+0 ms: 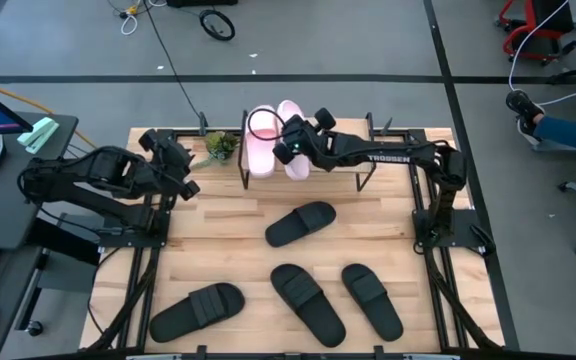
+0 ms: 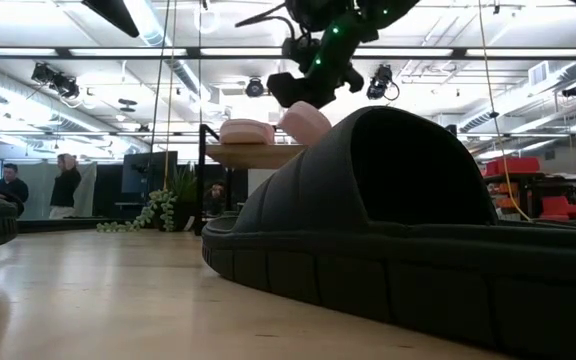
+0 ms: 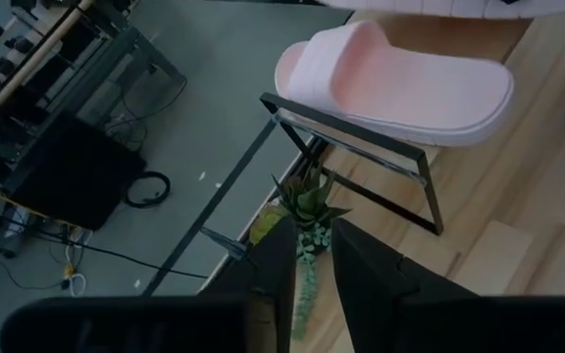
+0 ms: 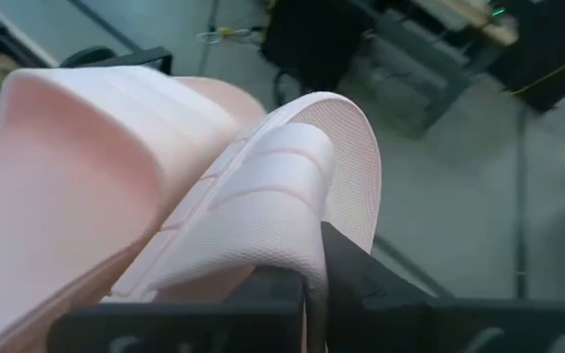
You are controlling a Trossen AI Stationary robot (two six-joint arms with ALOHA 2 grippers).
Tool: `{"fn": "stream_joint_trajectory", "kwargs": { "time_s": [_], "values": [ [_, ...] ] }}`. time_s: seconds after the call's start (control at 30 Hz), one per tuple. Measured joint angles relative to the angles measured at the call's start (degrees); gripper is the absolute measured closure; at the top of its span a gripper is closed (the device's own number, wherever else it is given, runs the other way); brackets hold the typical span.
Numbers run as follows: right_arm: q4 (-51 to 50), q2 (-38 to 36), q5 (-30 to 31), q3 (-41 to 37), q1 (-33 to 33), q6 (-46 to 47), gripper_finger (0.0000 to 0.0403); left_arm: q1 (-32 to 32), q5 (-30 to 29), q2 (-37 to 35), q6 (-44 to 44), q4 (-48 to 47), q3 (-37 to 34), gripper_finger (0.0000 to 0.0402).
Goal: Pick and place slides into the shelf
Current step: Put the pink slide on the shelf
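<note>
The shelf [image 1: 366, 172] stands at the table's far edge, its plank [image 2: 253, 155] carrying two pale pink slides. One pink slide [image 1: 259, 140] lies flat on it, sole down. My right gripper [image 1: 290, 142] reaches in from the right and is shut on the second pink slide [image 4: 292, 186], which stands tilted beside the first. Several black slides lie soles down on the table [image 1: 301, 223], [image 1: 308, 300], [image 1: 372, 299], [image 1: 197, 309]. My left gripper [image 1: 190, 188] waits at the left side, its fingers a narrow gap apart [image 3: 312, 260] and touching nothing. My right gripper pinches the second pink slide by the edge of its strap between the two fingers. The fingers come slanting down from the table's right. The slide is tipped up on edge, leaning against the flat pink slide [image 4: 77, 176], its lower part at the shelf's plank [image 2: 303, 122].
A small potted plant [image 1: 220, 146] stands at the shelf's left end, right in front of my left gripper [image 3: 307, 201]. One black slide fills the foreground of the low view [image 2: 388, 230]. Bare wood lies between the shelf and the black slides [image 1: 228, 215].
</note>
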Motion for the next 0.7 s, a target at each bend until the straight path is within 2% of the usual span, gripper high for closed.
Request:
{"fn": "stream_joint_trajectory", "kwargs": {
  "time_s": [0.17, 0.43, 0.7],
  "values": [
    [0.10, 0.26, -5.64, 0.07, -1.84, 1.36, 0.0338, 0.00, 0.00, -0.01, 2.24, 0.06, 0.00, 0.0322],
    [-0.46, -0.18, -5.90, 0.63, -2.11, 1.21, 0.0264, -0.01, 0.00, 0.00, 2.27, -0.02, 0.00, 0.0333],
    [-4.44, -0.43, -5.61, 0.96, 0.56, 0.76, 0.0245, -0.01, 0.04, -0.01, 2.27, -0.02, 0.00, 0.0327]
  ]
}}
